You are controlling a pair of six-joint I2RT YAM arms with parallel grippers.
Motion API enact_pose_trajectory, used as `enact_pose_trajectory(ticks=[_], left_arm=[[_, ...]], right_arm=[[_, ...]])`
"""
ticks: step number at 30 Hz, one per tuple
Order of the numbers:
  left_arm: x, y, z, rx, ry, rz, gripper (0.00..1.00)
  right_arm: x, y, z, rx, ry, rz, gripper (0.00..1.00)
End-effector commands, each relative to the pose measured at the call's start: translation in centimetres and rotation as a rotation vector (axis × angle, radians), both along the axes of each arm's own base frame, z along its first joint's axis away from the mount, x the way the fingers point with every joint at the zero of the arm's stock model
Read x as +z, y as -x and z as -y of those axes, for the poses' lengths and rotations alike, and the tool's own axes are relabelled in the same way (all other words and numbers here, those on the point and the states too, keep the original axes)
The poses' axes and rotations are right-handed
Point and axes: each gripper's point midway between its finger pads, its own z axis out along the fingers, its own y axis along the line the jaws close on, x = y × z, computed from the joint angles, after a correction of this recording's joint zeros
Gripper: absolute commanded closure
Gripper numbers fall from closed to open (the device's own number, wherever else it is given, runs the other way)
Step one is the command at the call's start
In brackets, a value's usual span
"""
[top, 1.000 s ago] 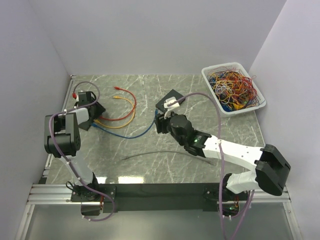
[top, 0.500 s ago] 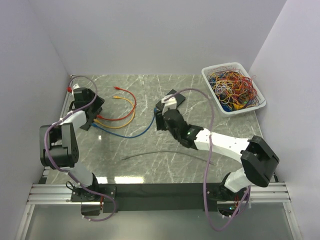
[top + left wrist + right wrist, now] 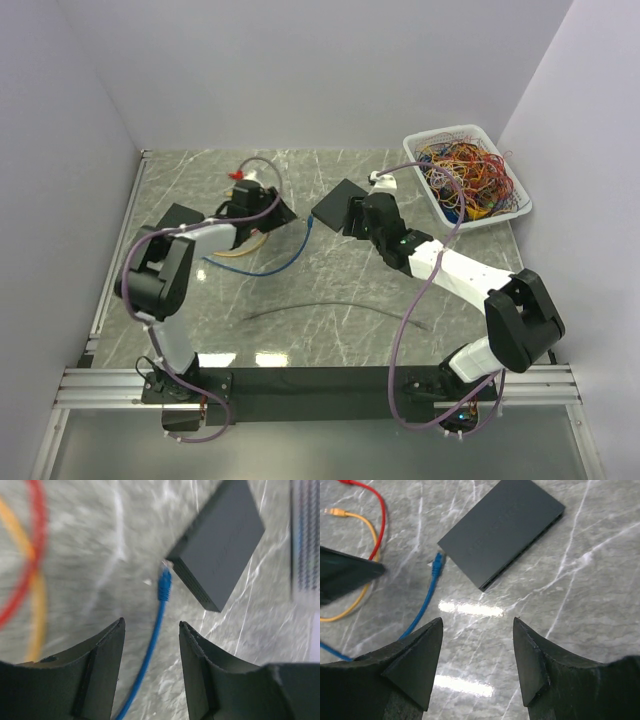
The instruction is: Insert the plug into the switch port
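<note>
Marble table [image 3: 330, 330], switch [image 3: 335, 203] mid-table near far edge. Your left gripper [image 3: 151, 624] has swung in from left edge toward blue plug [image 3: 164, 586], jaws parted, empty. Right gripper [image 3: 478, 620] has shifted right, part open, empty. Plug lies beside switch corner, unplugged; grasp comes next.

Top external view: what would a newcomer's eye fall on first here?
The white basket of tangled colourful wires at the far right stands out. Next comes the dark switch in the middle, with the blue cable's plug lying at its corner, not inserted.
</note>
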Motion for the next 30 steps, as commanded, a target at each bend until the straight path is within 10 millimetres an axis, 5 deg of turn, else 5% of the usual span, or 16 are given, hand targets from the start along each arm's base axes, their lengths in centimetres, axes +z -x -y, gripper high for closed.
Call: enact_pose_trajectory(ticks=[1, 9, 19, 23, 30], left_arm=[[0.3, -0.4, 4.0, -0.089, 0.017, 0.016, 0.46], [-2.9, 0.8, 8.2, -0.178, -0.002, -0.046, 0.46], [-4.0, 1.5, 9.6, -0.208, -0.009, -0.057, 0.47], [-1.8, 2.0, 10.1, -0.201, 0.019, 0.015, 0.48], [2.4, 1.6, 6.9, 0.012, -0.177, 0.150, 0.49]], right_arm=[[1.6, -0.1, -0.9, 0.010, -0.061, 0.026, 0.35], [1.1, -0.3, -0.6, 0.006, -0.066, 0.018, 0.35], [0.7, -0.3, -0.7, 0.008, -0.069, 0.009, 0.35], [0.6, -0.4, -0.7, 0.008, -0.068, 0.007, 0.35], [0.5, -0.3, -0.8, 0.013, -0.073, 0.001, 0.36]])
